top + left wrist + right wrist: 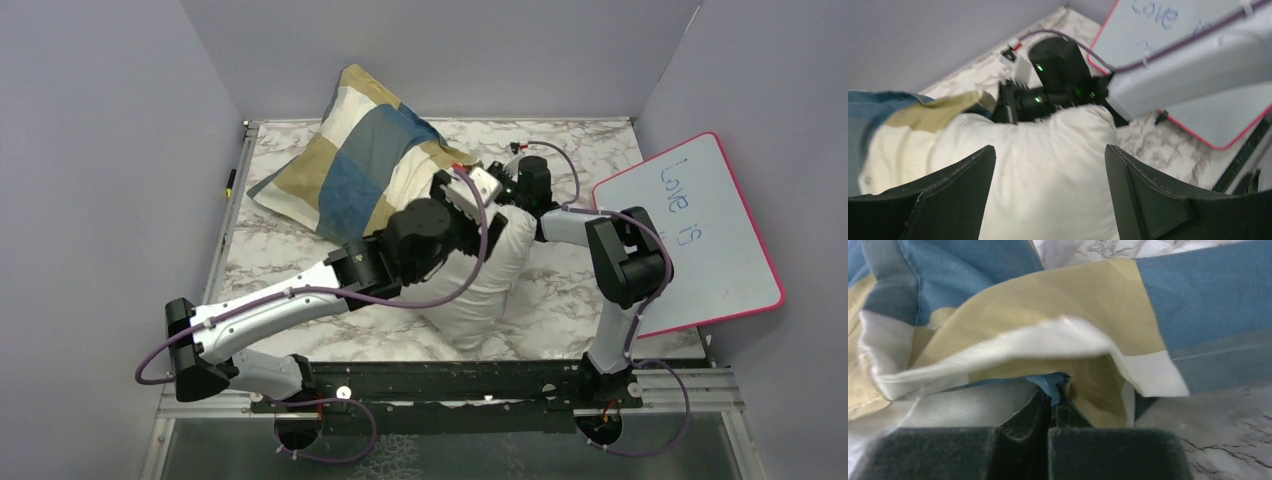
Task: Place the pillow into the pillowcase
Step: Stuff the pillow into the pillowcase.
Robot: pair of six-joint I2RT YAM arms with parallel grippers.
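Observation:
The blue, tan and cream pillowcase (365, 165) lies puffed up at the back of the table, its mouth towards the arms. The off-white pillow (490, 285) stands slanted in front of it, its top end at the mouth. My left gripper (470, 195) is open over that top end. In the left wrist view the pillow (1048, 170) fills the wide gap between the left gripper's (1049, 150) fingers. My right gripper (1055, 390) is shut on the pillowcase's (1058, 320) blue hem, holding up its edge; from above the right gripper (512, 170) sits just behind the pillow.
A pink-rimmed whiteboard (700, 230) with blue writing lies at the right edge of the marble table (290, 260). A marker (230, 182) lies along the left rim. Grey walls close in the left, back and right. The right arm's elbow (630, 260) stands beside the pillow.

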